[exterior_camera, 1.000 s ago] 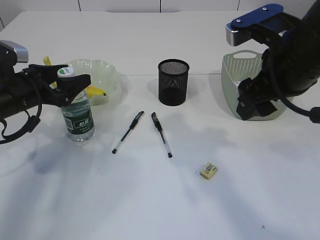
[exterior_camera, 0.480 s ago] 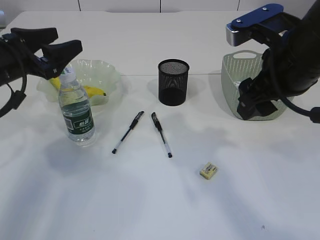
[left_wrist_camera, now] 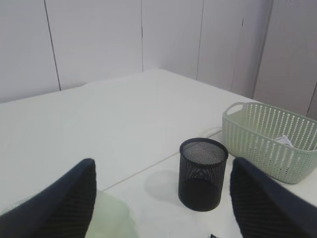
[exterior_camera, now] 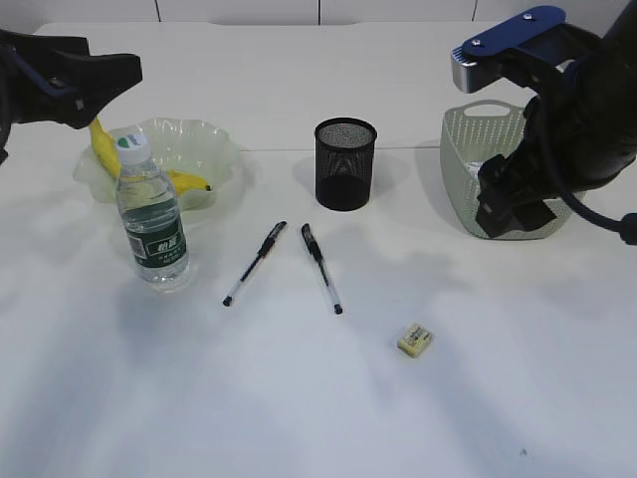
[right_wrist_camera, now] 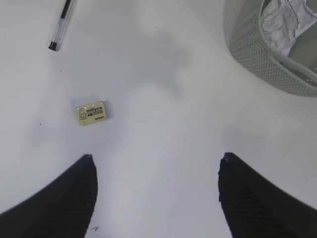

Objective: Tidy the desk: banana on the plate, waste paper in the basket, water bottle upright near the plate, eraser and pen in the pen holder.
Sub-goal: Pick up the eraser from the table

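Observation:
The water bottle (exterior_camera: 151, 224) stands upright in front of the pale green plate (exterior_camera: 204, 139). The banana (exterior_camera: 186, 181) lies on the plate. My left gripper (exterior_camera: 95, 75) is open and empty, raised above and left of the bottle. The black mesh pen holder (exterior_camera: 345, 164) stands at centre; it also shows in the left wrist view (left_wrist_camera: 203, 173). Two pens (exterior_camera: 256, 262) (exterior_camera: 320, 266) lie in front of it. The yellow eraser (exterior_camera: 414, 340) (right_wrist_camera: 91, 112) lies on the table. My right gripper (right_wrist_camera: 156, 198) is open and empty above the table, right of the eraser. Crumpled paper (right_wrist_camera: 290, 22) lies in the basket (exterior_camera: 468, 149).
The basket (left_wrist_camera: 270, 144) stands at the back right, partly behind my right arm (exterior_camera: 577, 119). A pen tip (right_wrist_camera: 62, 25) shows at the top left of the right wrist view. The plate's edge (left_wrist_camera: 111, 218) shows low in the left wrist view.
My left gripper has let go of the bottle's cap and risen up and to the left. The bottle stays upright. The right arm has barely moved.

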`<state>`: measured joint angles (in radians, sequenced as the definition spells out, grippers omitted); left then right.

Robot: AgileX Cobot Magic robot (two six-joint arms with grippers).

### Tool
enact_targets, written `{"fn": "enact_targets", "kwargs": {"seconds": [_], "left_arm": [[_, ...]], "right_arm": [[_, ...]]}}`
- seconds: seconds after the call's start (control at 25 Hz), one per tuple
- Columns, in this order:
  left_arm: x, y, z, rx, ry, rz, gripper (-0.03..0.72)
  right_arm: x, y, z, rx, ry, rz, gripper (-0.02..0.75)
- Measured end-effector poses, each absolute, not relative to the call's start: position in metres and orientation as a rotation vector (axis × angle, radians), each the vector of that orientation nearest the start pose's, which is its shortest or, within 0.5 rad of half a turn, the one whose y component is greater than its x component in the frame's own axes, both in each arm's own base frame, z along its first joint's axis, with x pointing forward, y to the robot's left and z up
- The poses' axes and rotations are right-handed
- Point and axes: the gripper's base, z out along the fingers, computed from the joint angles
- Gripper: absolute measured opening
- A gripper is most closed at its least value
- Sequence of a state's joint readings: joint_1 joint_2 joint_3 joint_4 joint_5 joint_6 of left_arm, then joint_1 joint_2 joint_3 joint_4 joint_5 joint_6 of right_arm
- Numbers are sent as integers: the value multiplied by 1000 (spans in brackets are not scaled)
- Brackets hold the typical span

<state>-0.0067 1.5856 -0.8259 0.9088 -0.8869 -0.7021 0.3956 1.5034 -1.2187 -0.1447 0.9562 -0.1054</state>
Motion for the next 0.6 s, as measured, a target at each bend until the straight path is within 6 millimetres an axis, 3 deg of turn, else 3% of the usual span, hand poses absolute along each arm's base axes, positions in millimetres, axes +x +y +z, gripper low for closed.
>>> {"fn": "enact_targets", "kwargs": {"seconds": [0.32, 0.6], "left_arm": [[301, -40, 294, 394, 1724, -323, 590], [278, -33, 318, 326, 1756, -268, 590]], "right_arm": [[287, 108, 297, -748, 2603, -100, 568], [287, 108, 297, -748, 2603, -100, 568]]}}
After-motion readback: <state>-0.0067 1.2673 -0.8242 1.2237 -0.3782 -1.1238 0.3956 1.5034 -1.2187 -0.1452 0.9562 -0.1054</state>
